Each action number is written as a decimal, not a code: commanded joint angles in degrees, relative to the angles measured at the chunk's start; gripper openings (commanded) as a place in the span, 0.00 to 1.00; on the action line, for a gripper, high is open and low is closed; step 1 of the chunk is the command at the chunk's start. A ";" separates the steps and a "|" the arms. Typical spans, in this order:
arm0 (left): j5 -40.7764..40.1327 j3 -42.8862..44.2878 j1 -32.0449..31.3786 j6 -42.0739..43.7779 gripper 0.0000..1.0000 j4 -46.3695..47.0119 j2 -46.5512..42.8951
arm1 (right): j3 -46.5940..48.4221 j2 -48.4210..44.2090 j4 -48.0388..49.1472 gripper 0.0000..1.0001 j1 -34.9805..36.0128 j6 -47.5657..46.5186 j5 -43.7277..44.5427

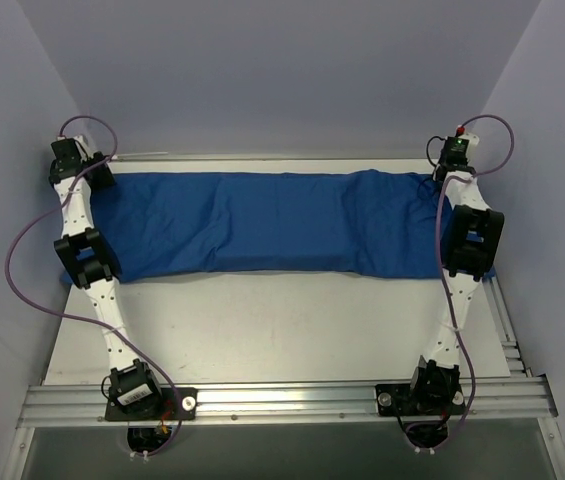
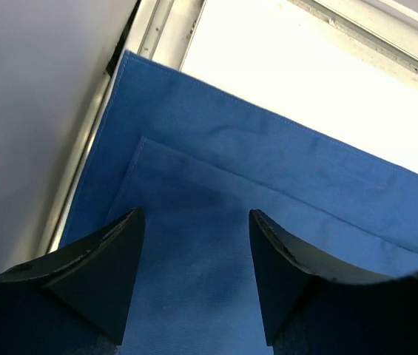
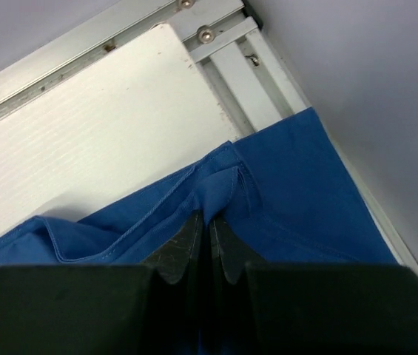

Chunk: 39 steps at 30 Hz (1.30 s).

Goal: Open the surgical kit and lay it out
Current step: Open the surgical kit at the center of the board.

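Two arms reach to the far corners of the white table (image 1: 282, 330), the left arm (image 1: 87, 255) on one side and the right arm (image 1: 472, 240) on the other. Between them the blue cloth (image 1: 282, 225) lies as one long band across the far half of the table, running from side to side, softly wrinkled and folded over on itself. Its near edge is fairly straight, and bare table lies between it and the metal rail (image 1: 282, 400) that carries the arm bases.

At the cloth's left end, the left gripper (image 2: 195, 213) is released. Its dark fingers (image 2: 112, 259) stand well apart with nothing between them, hanging over the flat cloth. Whether their tips touch the fabric I cannot tell. Below them, a stitched hem marks the outer corner, and a second layer's edge sits just inside it, running parallel. That corner lies close to the table's edge, beside the grey wall (image 2: 31, 111).

At the cloth's right end, the right gripper (image 3: 207, 218) is clenched on the cloth. Its fingertips (image 3: 186, 237) press together with a fold of the hemmed edge pinched between them. The fabric rises in small ridges to that pinch and ruffles away to the left. Past the fingers, the cloth's end runs off the white board towards the side rails (image 3: 245, 81) and the wall.
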 commanded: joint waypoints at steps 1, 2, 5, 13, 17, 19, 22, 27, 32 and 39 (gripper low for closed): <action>1.86 0.84 3.49 -4.42 0.67 -1.39 1.95 | -1.53 -5.54 0.31 0.00 0.93 -0.68 -0.49; 1.94 0.58 3.84 -4.68 0.67 -1.31 1.95 | -1.89 -6.15 0.31 0.00 0.93 -0.59 -0.49; 2.12 0.75 4.36 -4.86 0.64 -1.83 2.47 | -3.65 -7.65 0.31 0.00 0.93 -0.51 -0.58; -4.02 -1.44 2.35 7.86 0.50 -4.55 1.69 | -6.90 -11.08 3.30 0.00 0.93 -0.24 -0.58; -4.39 -2.15 1.38 11.40 0.34 -4.91 0.98 | -8.92 -12.49 4.62 0.00 0.93 0.28 -1.19; -3.69 -1.80 1.55 10.96 0.23 -5.08 1.07 | -9.54 -12.92 4.71 0.00 0.93 0.37 -1.63; -2.98 -1.62 1.55 10.26 0.03 -4.39 0.45 | -9.19 -13.45 4.27 0.00 0.93 0.02 -1.98; -0.35 -1.36 1.29 9.47 0.02 -2.98 -3.06 | -9.36 -15.38 3.74 0.00 0.93 -0.07 -2.86; -0.17 -1.36 1.12 10.17 0.02 -1.75 -7.62 | -12.43 -18.99 4.53 0.00 1.11 0.72 -4.09; 1.24 -3.12 1.12 11.04 0.02 -1.39 -12.46 | -15.86 -23.91 4.88 0.00 1.72 0.81 -5.06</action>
